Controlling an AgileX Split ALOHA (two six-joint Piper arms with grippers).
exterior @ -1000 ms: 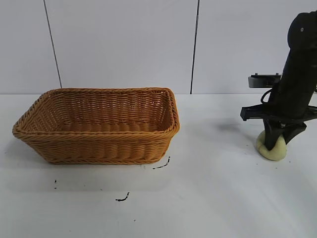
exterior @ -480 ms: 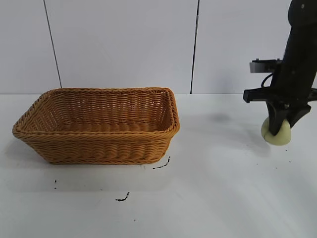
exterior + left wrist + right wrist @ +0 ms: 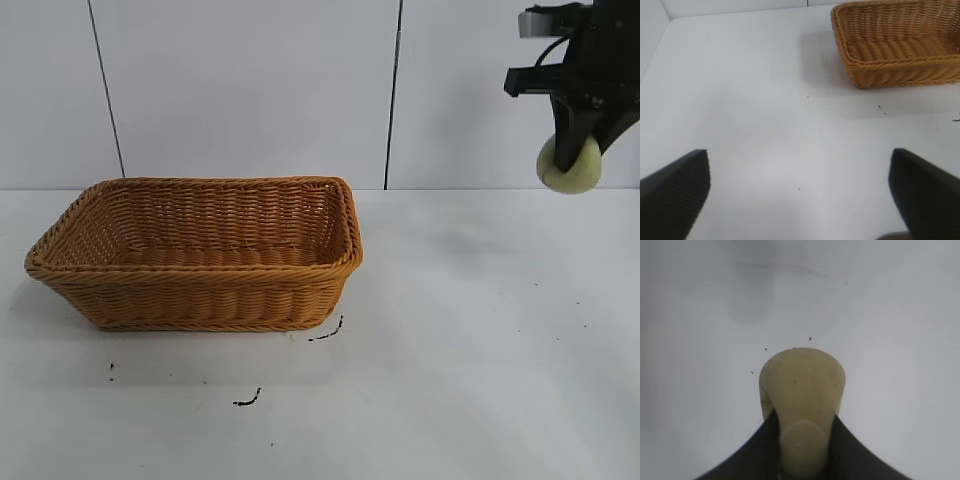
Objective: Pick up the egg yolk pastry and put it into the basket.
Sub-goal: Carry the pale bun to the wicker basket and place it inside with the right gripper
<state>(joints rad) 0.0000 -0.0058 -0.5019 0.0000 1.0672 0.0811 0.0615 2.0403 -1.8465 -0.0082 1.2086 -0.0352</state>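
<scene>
A: Nearest you, what's your left gripper (image 3: 799, 200) doing?

B: Idling low over the bare surface (image 3: 460, 340), jaws spread wide.

A: And beyond?

B: The basket (image 3: 200, 300) sits empty, awaiting delivery. Your right gripper (image 3: 578, 150) hangs high, well apart from it, jaws pinched on the egg yolk pastry (image 3: 570, 168), likely raised so you'll clear the rim.

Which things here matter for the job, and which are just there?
Job: egg yolk pastry held up in the right tool; basket, nothing in it.
Just there: black marks on the table; left tool, open, idle.
</scene>
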